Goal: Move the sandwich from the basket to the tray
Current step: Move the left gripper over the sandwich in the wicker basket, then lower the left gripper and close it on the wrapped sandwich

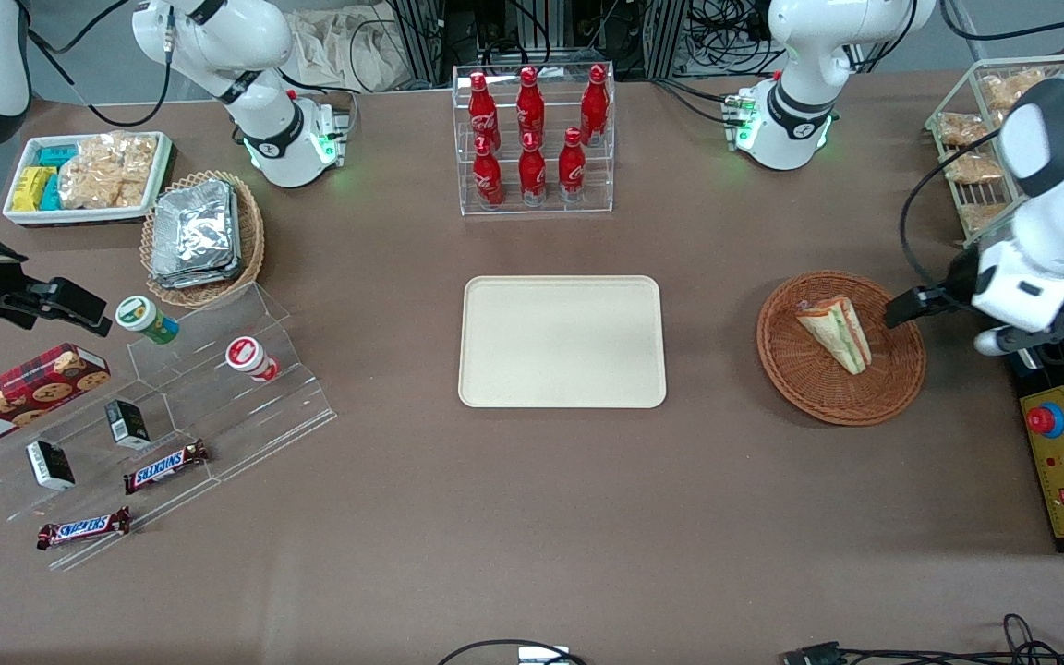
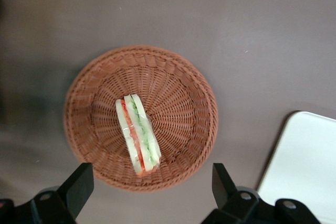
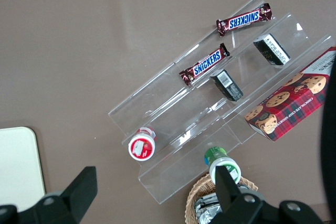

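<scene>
Item 1: triangular clear-wrapped sandwich, red and green filling, lying in the round brown woven wicker basket.
Item 2: black two-finger gripper of the left arm, spread wide, poised above the basket's edge; mostly cut off in the wrist view, only 1 dark tip visible from the front.
Item 3: cream rectangular plastic tray, bare, well apart toward the parked arm.
Item 4: clear rack of 6 red bottles, farther from the camera.

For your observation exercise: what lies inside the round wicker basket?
One wrapped sandwich lies in the basket; the weave beneath it is hidden. The open gripper hovers above.
</scene>
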`<state>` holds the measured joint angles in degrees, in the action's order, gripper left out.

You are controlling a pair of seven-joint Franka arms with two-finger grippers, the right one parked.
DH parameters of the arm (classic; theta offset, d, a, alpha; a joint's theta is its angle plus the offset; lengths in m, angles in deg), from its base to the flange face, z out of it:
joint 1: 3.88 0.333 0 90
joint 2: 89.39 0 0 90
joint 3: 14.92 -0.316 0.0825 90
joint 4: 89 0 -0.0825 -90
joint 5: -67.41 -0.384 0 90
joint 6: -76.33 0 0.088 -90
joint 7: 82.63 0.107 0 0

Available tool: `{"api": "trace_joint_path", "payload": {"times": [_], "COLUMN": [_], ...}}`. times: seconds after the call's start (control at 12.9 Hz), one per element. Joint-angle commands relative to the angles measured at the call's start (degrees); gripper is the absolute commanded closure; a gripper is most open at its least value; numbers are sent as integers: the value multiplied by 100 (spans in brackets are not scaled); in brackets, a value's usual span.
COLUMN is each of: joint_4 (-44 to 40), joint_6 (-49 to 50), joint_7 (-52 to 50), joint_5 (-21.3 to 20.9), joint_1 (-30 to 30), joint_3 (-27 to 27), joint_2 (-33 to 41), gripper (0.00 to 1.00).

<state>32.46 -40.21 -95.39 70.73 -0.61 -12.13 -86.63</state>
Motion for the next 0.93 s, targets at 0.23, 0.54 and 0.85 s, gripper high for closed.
{"api": "trace_joint_path", "payload": {"times": [0.23,0.54,0.85], "joint_4": [1782,2451,2470], "joint_6": [-1912,-3090,-3427], "joint_7": [-113,-87,-52], "joint_5": [28,28,28], "joint_1": [-19,-63,-72], "joint_3": [20,20,20], "joint_2": [-11,-529,-926], "gripper": [0,1,2]}}
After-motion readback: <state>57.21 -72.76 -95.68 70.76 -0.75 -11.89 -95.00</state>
